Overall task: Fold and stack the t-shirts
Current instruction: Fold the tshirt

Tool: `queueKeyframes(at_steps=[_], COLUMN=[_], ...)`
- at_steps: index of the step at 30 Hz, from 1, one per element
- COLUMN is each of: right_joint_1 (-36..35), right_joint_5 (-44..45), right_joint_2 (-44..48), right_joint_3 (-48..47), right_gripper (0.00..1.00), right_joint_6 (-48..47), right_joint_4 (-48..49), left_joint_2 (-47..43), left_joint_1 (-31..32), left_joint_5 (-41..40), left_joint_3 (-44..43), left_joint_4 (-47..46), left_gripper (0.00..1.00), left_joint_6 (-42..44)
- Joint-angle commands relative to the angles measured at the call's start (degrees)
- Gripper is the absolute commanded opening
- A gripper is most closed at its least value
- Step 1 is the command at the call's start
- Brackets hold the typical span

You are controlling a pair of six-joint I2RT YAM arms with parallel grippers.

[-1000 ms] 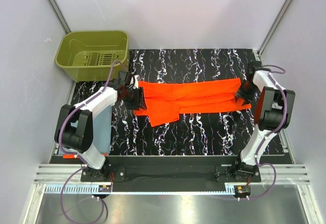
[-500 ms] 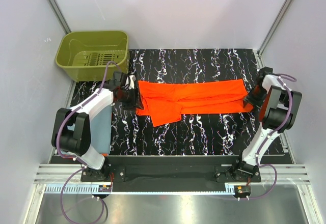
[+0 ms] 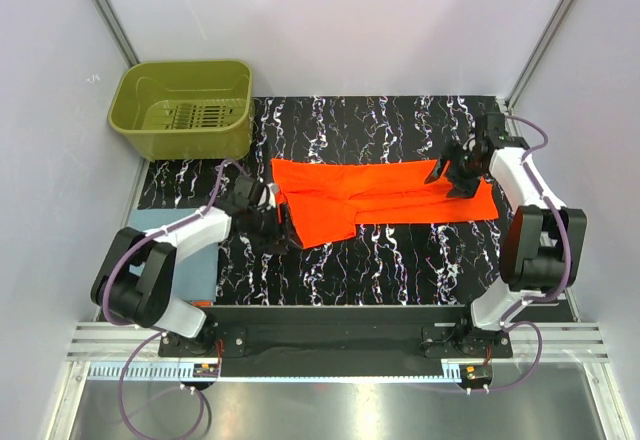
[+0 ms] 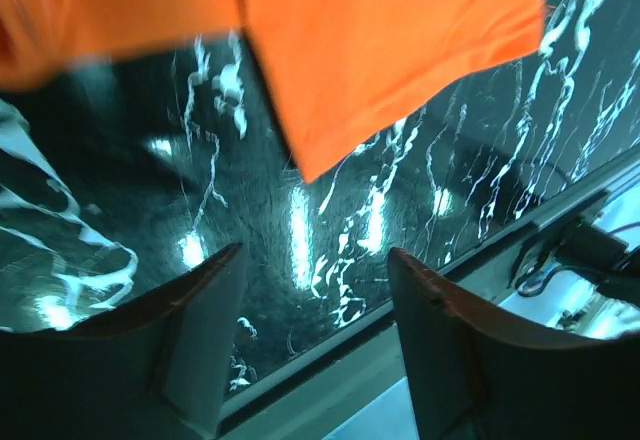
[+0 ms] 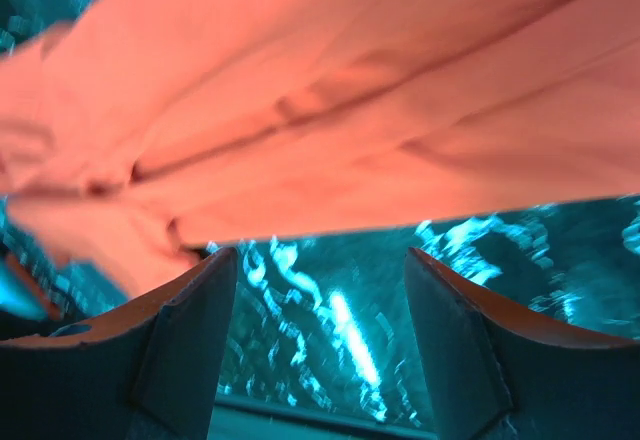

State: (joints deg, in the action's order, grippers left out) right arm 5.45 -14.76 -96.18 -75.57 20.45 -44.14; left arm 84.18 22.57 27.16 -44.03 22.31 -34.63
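Claws released, empty: left claw (image 3: 278, 230) at 8 o'clock of orange t-shirt (image 3: 390, 188), right claw (image 3: 450, 173) over 3 o'clock end. Advise tucking 7 o'clock sleeve (image 3: 322, 228) first, pinching both layers.

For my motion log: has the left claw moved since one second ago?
Yes. The left claw moved toward the near side of the table, farther from the olive-green plastic basket.

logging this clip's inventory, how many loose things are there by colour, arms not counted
orange t-shirts: 2
blue-grey folded t-shirt: 1
olive-green basket: 1
total: 4
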Motion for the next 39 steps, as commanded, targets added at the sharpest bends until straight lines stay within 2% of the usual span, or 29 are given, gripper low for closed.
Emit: queueKeyframes(at_steps=[1,5,9,15,18,19,21,22,30,34,39], right_joint_1=[-0.79,-1.23,-1.67,-2.90,-3.25,-3.34,-3.43,-3.52,-3.70,-3.78,-3.87], right_joint_5=[-5.97,-6.94,-7.91,-8.61,-8.97,-8.97,-8.97,-8.88,-10.11,-11.34,-13.44], right_joint_2=[4.24,7.31,9.78,10.75,10.66,10.58,10.40,10.31,8.56,6.01,3.64], right_joint_3=[4.62,7.98,10.00,10.97,10.79,10.71,10.71,10.71,9.92,8.25,5.44], right_gripper=[0.75,0.75,0.75,0.75,0.75,0.75,0.75,0.75,0.75,0.75,0.75], right_joint_6=[1.35,1.26,1.44,1.35,1.26,1.26,1.26,1.26,1.79,2.23,3.89], right_joint_4=[1.33,2.04,2.39,2.74,2.92,2.92,2.92,3.01,3.80,4.06,3.97], left_joint_2=[-2.53,-1.40,1.24,5.46,6.08,6.43,6.78,7.22,5.73,11.61,17.32], left_joint_1=[1.33,3.18,4.59,5.21,5.21,5.21,5.12,5.21,5.29,3.54,0.82], left_joint_5=[-2.36,-8.52,-13.61,-15.82,-14.60,-14.15,-13.28,-12.92,-13.09,-9.59,-8.09], left_joint_3=[4.20,9.04,9.23,8.35,8.00,7.56,5.19,4.14,-15.80,-25.38,-30.41], left_joint_4=[-11.63,-16.66,-18.61,-19.49,-19.58,-19.58,-19.14,-17.75,-6.67,-5.26,-5.78], left_gripper=[0.56,0.52,0.49,0.47,0.35,0.26,0.15,0.01,0.00,0.00,0.00], left_joint_6=[-11.65,-18.44,-21.87,-24.69,-24.96,-23.74,-21.81,-21.01,-12.32,-10.72,-10.28])
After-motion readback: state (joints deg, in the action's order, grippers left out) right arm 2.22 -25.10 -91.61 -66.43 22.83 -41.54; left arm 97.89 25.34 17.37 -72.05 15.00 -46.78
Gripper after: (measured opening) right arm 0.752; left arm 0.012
